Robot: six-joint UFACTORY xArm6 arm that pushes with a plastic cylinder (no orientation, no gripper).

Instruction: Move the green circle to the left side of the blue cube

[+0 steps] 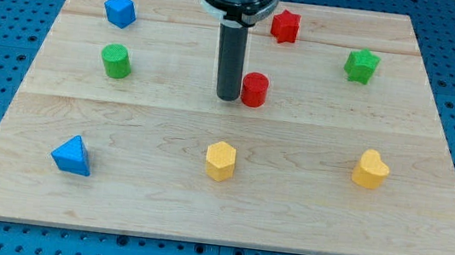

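Observation:
The green circle [116, 62], a short cylinder, stands at the view's left, below the blue cube [120, 10], which sits near the top left corner of the wooden board [219, 204]. The two are apart, with a gap between them. My tip [227, 98] is near the board's middle, far to the right of the green circle. It stands just left of a red cylinder [254, 89], touching it or nearly so.
A red star [285, 26] lies at the top centre and a green star [361, 65] at the upper right. A blue triangle [71, 156] sits at the lower left, a yellow hexagon [220, 160] at the bottom centre, a yellow heart [370, 169] at the lower right.

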